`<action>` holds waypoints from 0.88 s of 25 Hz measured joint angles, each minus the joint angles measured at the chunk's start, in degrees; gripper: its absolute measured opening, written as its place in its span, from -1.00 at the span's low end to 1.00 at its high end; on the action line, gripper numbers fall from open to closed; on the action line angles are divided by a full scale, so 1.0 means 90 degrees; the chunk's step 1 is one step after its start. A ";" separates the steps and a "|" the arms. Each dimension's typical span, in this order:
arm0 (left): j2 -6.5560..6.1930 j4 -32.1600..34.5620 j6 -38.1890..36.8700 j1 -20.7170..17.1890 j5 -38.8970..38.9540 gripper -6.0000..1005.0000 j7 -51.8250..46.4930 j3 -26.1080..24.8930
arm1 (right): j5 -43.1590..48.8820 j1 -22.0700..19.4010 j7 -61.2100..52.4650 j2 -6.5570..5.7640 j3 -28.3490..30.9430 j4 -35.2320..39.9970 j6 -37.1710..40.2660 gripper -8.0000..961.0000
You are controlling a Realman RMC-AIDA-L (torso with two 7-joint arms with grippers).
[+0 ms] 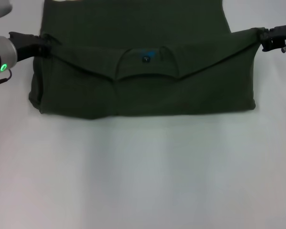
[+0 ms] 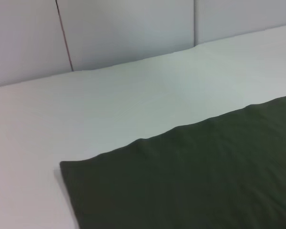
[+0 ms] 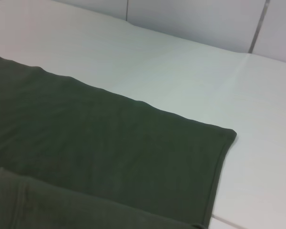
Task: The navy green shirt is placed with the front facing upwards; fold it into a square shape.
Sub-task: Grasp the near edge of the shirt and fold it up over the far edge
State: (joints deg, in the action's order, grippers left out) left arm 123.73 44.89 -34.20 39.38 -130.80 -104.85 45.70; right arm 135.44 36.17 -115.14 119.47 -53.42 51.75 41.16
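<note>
The navy green shirt (image 1: pixel 143 86) lies across the far half of the white table, its upper part folded over toward me, so the ribbed collar and small tag (image 1: pixel 146 56) face up in the middle. My left gripper (image 1: pixel 42 44) is at the folded layer's left corner and my right gripper (image 1: pixel 261 40) at its right corner. Each is shut on the cloth, which is drawn out to a point at each. The left wrist view shows a flat shirt corner (image 2: pixel 190 181). In the right wrist view a hemmed edge (image 3: pixel 214 181) is visible. No lettering is in view.
Bare white table (image 1: pixel 143 181) stretches from the shirt's near fold to the front edge. White wall panels (image 2: pixel 124 28) stand behind the table. The shirt's far part runs beyond the head view's top edge.
</note>
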 joint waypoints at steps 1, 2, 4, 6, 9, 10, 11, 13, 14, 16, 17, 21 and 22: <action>0.0005 -0.0032 0.0126 0.0006 0.0001 -0.84 0.0000 0.0068 | 0.0000 0.0001 0.0007 0.0003 -0.0013 -0.0016 -0.0054 -0.92; 0.0007 -0.0059 0.0203 0.0015 0.0002 -0.84 0.0000 0.0098 | 0.0000 0.0002 0.0008 0.0006 -0.0023 -0.0019 -0.0110 -0.92; 0.0010 -0.0115 0.0381 0.0038 0.0003 -0.84 0.0000 0.0166 | 0.0000 0.0005 0.0010 0.0011 -0.0044 -0.0031 -0.0177 -0.92; 0.0010 -0.0149 0.0490 0.0049 0.0003 -0.83 0.0000 0.0231 | 0.0000 0.0010 0.0010 0.0011 -0.0058 -0.0037 -0.0213 -0.91; 0.0007 -0.0176 0.0568 0.0051 0.0003 -0.83 0.0000 0.0264 | -0.0003 0.0017 0.0010 0.0013 -0.0114 -0.0069 -0.0290 -0.91; 0.0005 -0.0214 0.0588 0.0061 0.0000 -0.83 0.0000 0.0268 | -0.0006 0.0026 0.0010 0.0017 -0.0143 -0.0108 -0.0299 -0.91; 0.0003 -0.0245 0.0596 0.0067 -0.0007 -0.82 0.0000 0.0273 | -0.0007 0.0048 0.0010 0.0016 -0.0172 -0.0173 -0.0313 -0.91; -0.0004 -0.0338 0.0598 0.0083 -0.0032 -0.82 0.0000 0.0366 | -0.0006 0.0123 0.0010 0.0003 -0.0211 -0.0368 -0.0307 -0.90; -0.0008 -0.0372 0.0598 0.0080 -0.0038 -0.82 0.0000 0.0444 | 0.0006 0.0163 0.0009 -0.0015 -0.0217 -0.0459 -0.0284 -0.90; -0.0003 -0.0399 0.0594 0.0041 -0.0021 -0.82 -0.0014 0.0555 | 0.0088 0.0282 0.0009 -0.0059 -0.0231 -0.0688 -0.0166 -0.90; 0.0000 -0.0406 0.0573 0.0034 -0.0014 -0.82 -0.0026 0.0572 | 0.0142 0.0330 0.0009 -0.0069 -0.0234 -0.0760 -0.0130 -0.90; -0.0010 -0.0501 0.0427 0.0110 -0.0025 -0.70 -0.0050 0.0602 | 0.0435 0.0405 -0.0028 -0.0021 -0.0237 -0.0786 -0.0119 -0.75; -0.0014 -0.0515 0.0427 0.0124 -0.0027 -0.64 -0.0055 0.0602 | 0.0471 0.0405 -0.0040 -0.0009 -0.0237 -0.0760 -0.0123 -0.71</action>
State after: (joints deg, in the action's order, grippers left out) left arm 123.61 40.26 -30.36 40.50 -131.05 -105.35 51.12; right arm 139.68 39.82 -115.50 119.38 -55.56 44.91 40.05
